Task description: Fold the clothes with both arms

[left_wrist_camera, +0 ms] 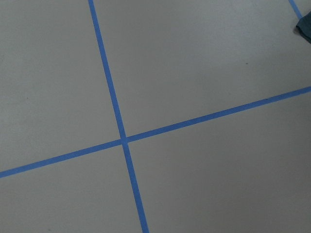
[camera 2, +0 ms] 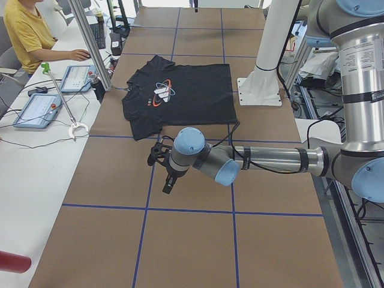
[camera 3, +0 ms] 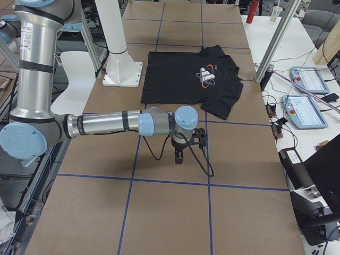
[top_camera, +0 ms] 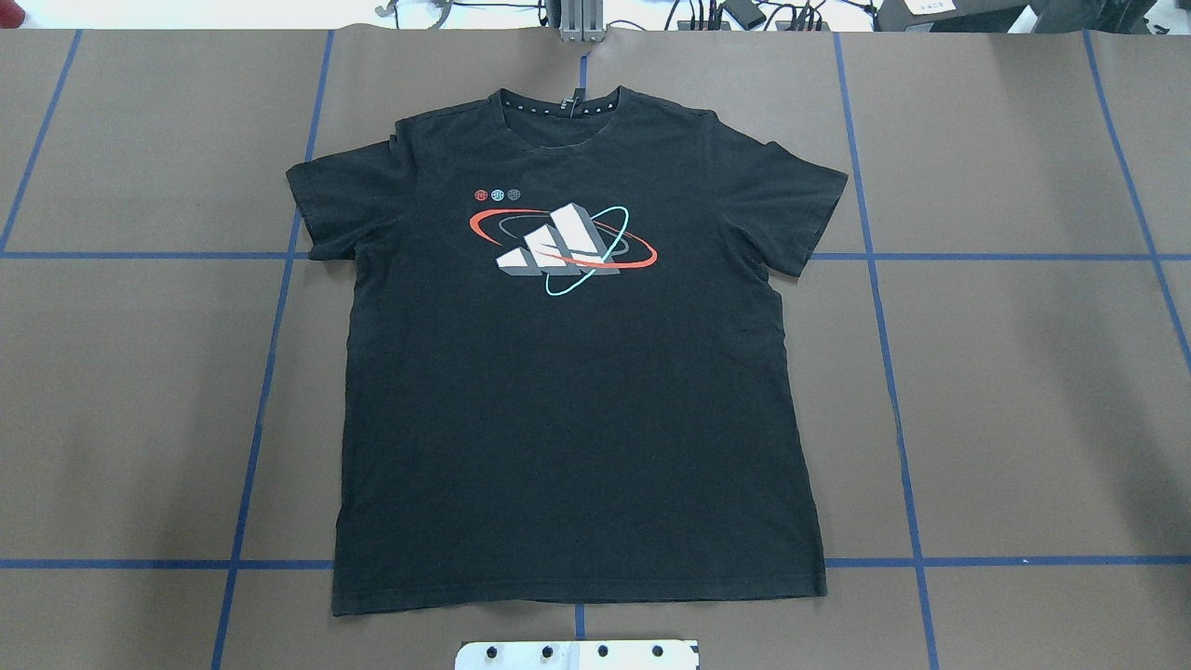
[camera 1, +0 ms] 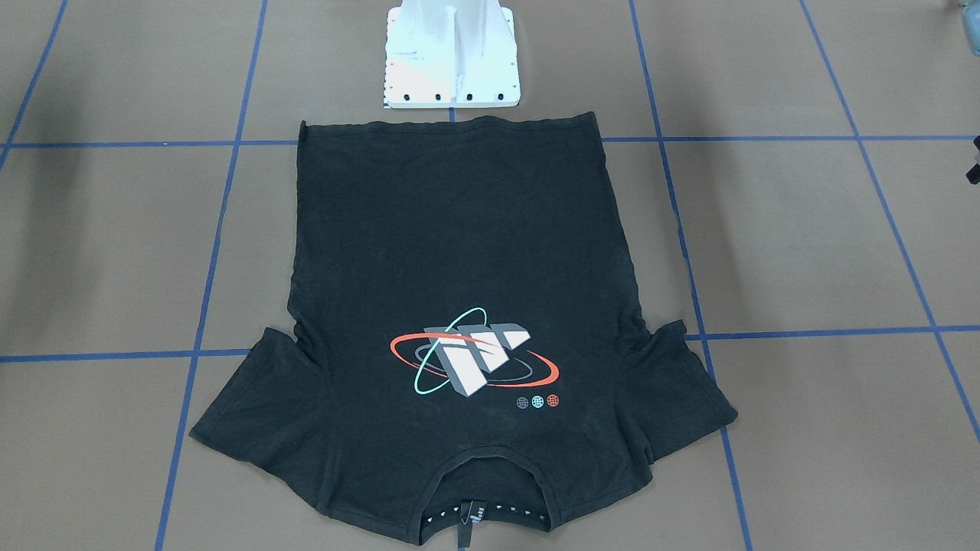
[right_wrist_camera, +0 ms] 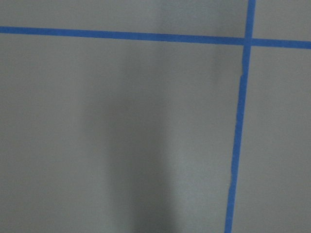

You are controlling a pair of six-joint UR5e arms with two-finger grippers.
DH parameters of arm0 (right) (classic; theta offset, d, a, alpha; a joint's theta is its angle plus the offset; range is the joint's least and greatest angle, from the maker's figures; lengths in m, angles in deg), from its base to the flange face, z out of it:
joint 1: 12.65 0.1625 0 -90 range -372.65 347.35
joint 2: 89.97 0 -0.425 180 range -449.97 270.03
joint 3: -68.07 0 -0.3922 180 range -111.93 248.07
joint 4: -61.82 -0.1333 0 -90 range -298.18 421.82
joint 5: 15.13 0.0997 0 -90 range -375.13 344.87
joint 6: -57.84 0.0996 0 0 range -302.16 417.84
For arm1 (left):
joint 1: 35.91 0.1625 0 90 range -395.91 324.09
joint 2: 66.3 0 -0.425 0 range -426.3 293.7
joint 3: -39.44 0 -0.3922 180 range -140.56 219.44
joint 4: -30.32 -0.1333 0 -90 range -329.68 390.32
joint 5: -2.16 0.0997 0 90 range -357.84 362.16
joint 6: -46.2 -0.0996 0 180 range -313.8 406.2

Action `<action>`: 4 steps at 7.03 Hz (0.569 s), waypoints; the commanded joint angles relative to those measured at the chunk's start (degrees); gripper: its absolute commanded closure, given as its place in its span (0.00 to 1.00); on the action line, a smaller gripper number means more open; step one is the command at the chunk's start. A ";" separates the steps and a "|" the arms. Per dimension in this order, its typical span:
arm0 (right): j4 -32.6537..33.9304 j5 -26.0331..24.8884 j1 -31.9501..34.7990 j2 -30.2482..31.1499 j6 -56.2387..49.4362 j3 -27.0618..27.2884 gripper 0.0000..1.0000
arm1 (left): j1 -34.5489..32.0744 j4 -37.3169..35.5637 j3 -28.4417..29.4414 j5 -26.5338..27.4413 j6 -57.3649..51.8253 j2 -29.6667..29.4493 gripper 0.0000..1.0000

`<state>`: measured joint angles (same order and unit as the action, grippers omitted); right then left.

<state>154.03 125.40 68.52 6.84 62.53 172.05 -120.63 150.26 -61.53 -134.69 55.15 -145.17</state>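
Grey metal left arm (camera 2: 270, 159) and right arm (camera 3: 106, 123) reach low over the brown, blue-taped table (top_camera: 1023, 391). Black left gripper (camera 2: 168, 185), right gripper (camera 3: 179, 157): both open. Black logo-printed T-shirt (top_camera: 577, 400) lies flat, centred, collar at 12 o'clock; table surface continues at 3 and 9 o'clock.

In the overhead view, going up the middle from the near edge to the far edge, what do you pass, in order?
Base → shirt hem → logo → collar → metal post.
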 commanded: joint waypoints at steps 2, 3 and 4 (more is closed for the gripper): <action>-14.98 2.30 -5.39 -18.68 10.69 -20.06 0.00 | 0.26 0.29 -0.28 -2.81 0.10 -0.06 0.00; -18.96 0.65 -8.97 -23.72 22.09 -22.83 0.00 | 0.26 2.21 -0.10 -2.72 0.19 -0.06 0.00; -21.09 -1.63 -11.27 -28.64 29.25 -25.47 0.01 | 0.26 2.92 -0.10 -2.72 0.28 -0.06 0.00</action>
<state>136.70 126.02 60.46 -15.35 81.67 150.59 -120.38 152.02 -61.67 -137.40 55.33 -145.22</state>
